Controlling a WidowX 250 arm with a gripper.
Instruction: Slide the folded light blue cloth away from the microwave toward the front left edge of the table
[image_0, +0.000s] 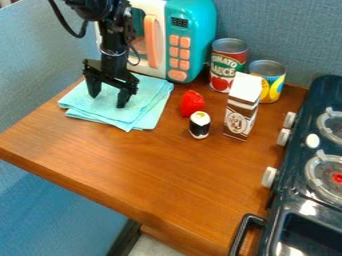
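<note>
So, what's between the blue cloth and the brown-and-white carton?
In the camera view, the red strawberry and, nearer the camera, the sushi roll lie between the cloth and the carton.

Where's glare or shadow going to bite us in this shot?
Camera view: hard white highlights on the glossy dark stove, near its front; duller shine on the metal lids of the two cans; shadows on the wooden counter look soft; black gripper contrasts well with the pale cloth.
</note>
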